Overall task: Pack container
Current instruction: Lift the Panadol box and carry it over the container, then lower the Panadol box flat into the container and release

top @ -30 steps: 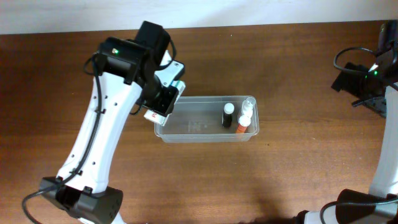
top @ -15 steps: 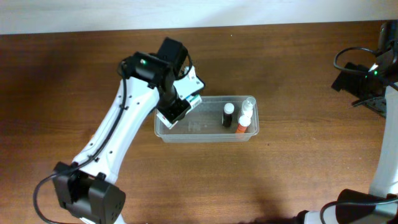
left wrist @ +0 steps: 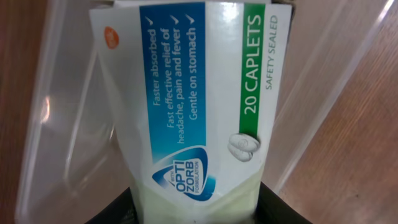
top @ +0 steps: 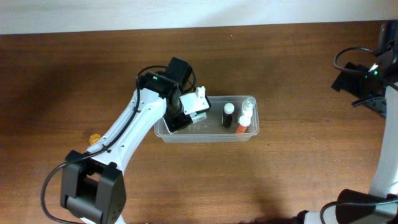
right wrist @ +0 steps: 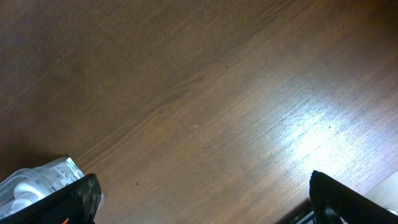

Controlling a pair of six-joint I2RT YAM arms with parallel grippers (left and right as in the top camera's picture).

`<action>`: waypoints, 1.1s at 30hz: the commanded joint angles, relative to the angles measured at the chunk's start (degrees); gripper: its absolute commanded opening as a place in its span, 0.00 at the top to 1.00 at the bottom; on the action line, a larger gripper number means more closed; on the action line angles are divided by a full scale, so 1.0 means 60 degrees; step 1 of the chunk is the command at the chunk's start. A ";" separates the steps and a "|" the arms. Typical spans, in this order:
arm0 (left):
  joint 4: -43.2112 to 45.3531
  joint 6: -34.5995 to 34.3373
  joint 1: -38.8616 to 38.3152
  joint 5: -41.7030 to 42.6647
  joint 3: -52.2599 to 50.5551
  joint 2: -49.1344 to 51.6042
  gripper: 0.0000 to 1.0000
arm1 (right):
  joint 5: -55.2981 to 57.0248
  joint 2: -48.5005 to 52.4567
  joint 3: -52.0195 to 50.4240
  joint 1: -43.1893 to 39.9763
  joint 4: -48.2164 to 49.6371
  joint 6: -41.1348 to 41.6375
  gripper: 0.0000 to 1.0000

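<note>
From above, the container (top: 208, 130) sits in the middle of the wooden table (top: 298, 180), long side running left to right. Three small bottles stand at its right end: a dark one with a white cap (top: 229, 116), a clear one (top: 248, 104) and an orange one with a white cap (top: 242, 125). The left arm reaches over the container's left end, and the left gripper (top: 188, 116) is down inside the rim, clamped on a white caplet box (top: 200, 107). The overhead view doesn't show the box's print clearly. The left wrist view does: the caplet box (left wrist: 193, 106) fills the frame with a blue panel and a green strip reading "20 CAPLETS", pinched between the dark fingers (left wrist: 283, 210) at the bottom edge. The container's clear walls (left wrist: 53, 124) rise on both sides of it, with bare wood beyond on the right. Whether the box touches the floor of the tub I cannot tell from either view. The right arm (top: 373, 84) is at the table's far right edge, well apart from the container. Its wrist view shows the right gripper (right wrist: 205, 208) with its jaws wide apart over bare wood, holding nothing. A clear plastic thing (right wrist: 37, 180) is cut off at that view's lower left. A small orange object (top: 94, 137) lies on the table beside the left arm, seen only from overhead.
</note>
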 commanded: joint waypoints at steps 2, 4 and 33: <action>0.0459 0.1206 -0.0237 0.0036 -0.0415 0.0051 0.54 | 0.0146 -0.0102 0.0142 -0.0025 0.0007 -0.0029 0.02; 0.0608 0.1555 -0.0331 0.0036 -0.0474 0.0062 0.54 | 0.0146 -0.0102 0.0142 -0.0025 0.0007 -0.0029 0.01; 0.1086 0.4393 -0.0459 0.0506 -0.0561 0.0182 0.48 | 0.0146 -0.0102 0.0142 -0.0025 0.0011 -0.0029 0.02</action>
